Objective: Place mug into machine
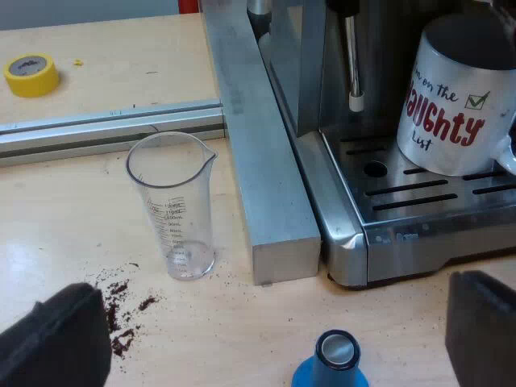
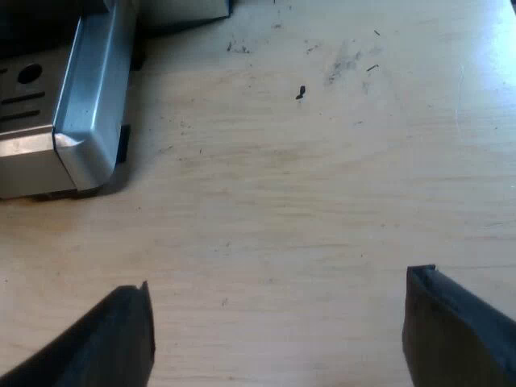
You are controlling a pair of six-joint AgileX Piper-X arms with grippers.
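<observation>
Already standing on the slotted drip tray (image 1: 419, 189) of the espresso machine (image 1: 294, 72): the white mug (image 1: 455, 105), upright, red "naughty list" lettering facing out. Just beside the steam wand (image 1: 353, 64), with the handle (image 1: 509, 157) on the side away from it. Placement apparently done, judging by that position; at most a small nudge to centre.

Left hand (image 1: 274, 322) low over the bench (image 1: 64, 226), spread wide apart, clamped on nothing. Blue tamper (image 1: 334, 359) between its two sides. Measuring glass (image 1: 172, 205) near, with spilled coffee grounds (image 1: 121, 310) by its foot. Well apart from the mug.

Right hand (image 2: 278, 322) likewise spread and holding nothing, over the bench near a corner of the machine's base.

Probably glazed ceramic: stiff, fairly heavy, slick on the wall, liable to chip against the metal tray. If moving it at all, best to pinch across rim and wall or take the handle, squeeze firmly, lift little, and keep clear of the wand.
</observation>
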